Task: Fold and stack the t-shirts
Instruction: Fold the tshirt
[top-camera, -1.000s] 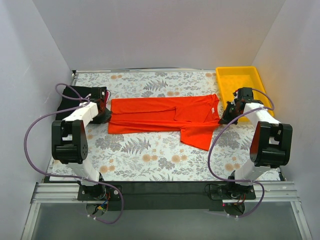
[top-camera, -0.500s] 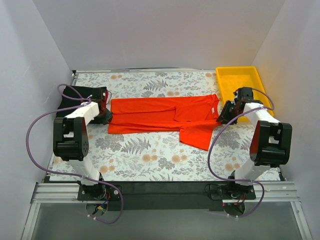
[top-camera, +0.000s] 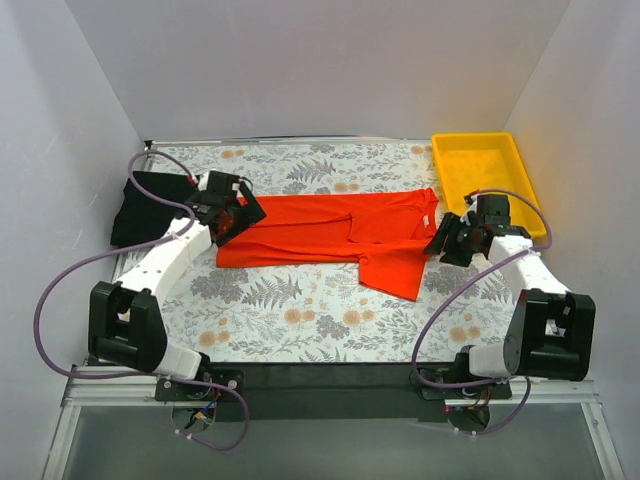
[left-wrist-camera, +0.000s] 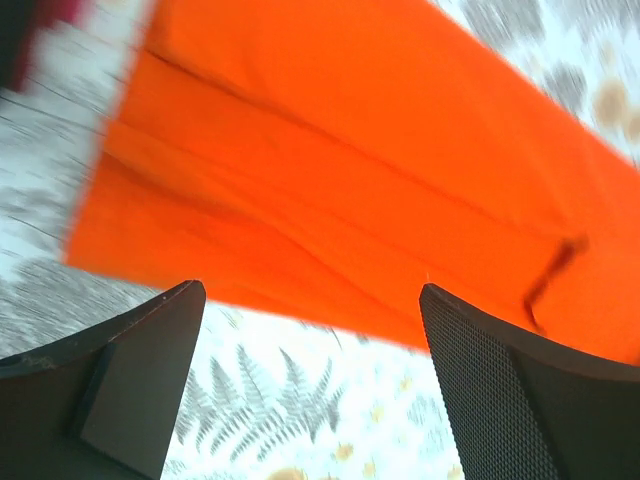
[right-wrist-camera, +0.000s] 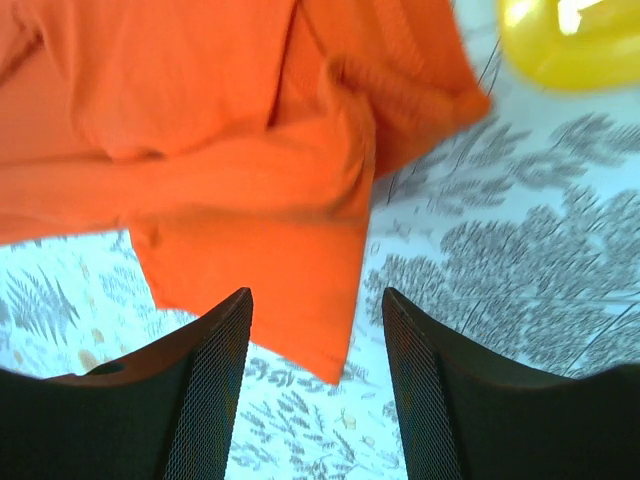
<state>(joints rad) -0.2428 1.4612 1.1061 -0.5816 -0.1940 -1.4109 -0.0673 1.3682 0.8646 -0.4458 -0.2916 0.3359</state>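
Note:
The orange-red t-shirt (top-camera: 320, 230) lies flat across the middle of the table, folded lengthwise, with one sleeve (top-camera: 395, 272) sticking out toward the near side. My left gripper (top-camera: 235, 210) hovers over its left end, jaws wide open and empty. In the left wrist view the t-shirt (left-wrist-camera: 350, 180) fills the top, beyond the left gripper (left-wrist-camera: 312, 300). My right gripper (top-camera: 450, 240) hangs just off the shirt's right end, open and empty. In the right wrist view the sleeve corner (right-wrist-camera: 330, 340) shows below and between the fingers of the right gripper (right-wrist-camera: 315, 300). A folded black t-shirt (top-camera: 145, 205) sits at the far left.
A yellow tray (top-camera: 485, 170) stands at the back right, and its corner (right-wrist-camera: 570, 45) shows in the right wrist view. The floral table cover (top-camera: 300, 310) stretches in front of the shirt. White walls close in the sides and back.
Both grippers opened and let go of the shirt's ends. The left arm swung right, over the shirt's left end. The right gripper drew back slightly toward the near side.

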